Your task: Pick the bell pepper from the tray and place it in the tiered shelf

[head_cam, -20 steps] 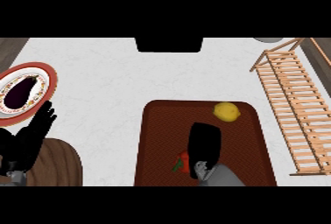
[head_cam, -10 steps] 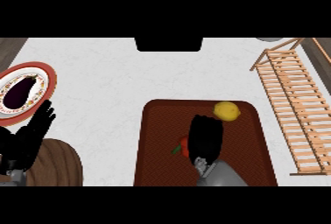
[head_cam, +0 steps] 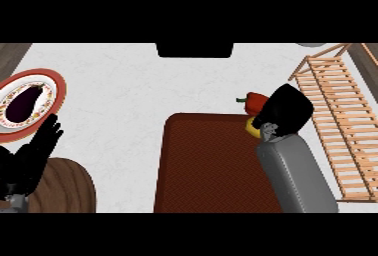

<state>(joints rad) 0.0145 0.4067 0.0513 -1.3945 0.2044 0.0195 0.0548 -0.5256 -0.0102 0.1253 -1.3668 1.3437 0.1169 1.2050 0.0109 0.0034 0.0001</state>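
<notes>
Right hand [head_cam: 284, 107] has its fingers curled round the red bell pepper [head_cam: 255, 101], held just past the tray [head_cam: 207, 165]'s far edge, short of the tiered shelf [head_cam: 339, 115] at the bench's right edge. Peppers are light, hollow and waxy — I'd guess it slips easily, so wrapping the body beats the stem. Left hand [head_cam: 33, 155] rests open near the bench's left edge.
</notes>
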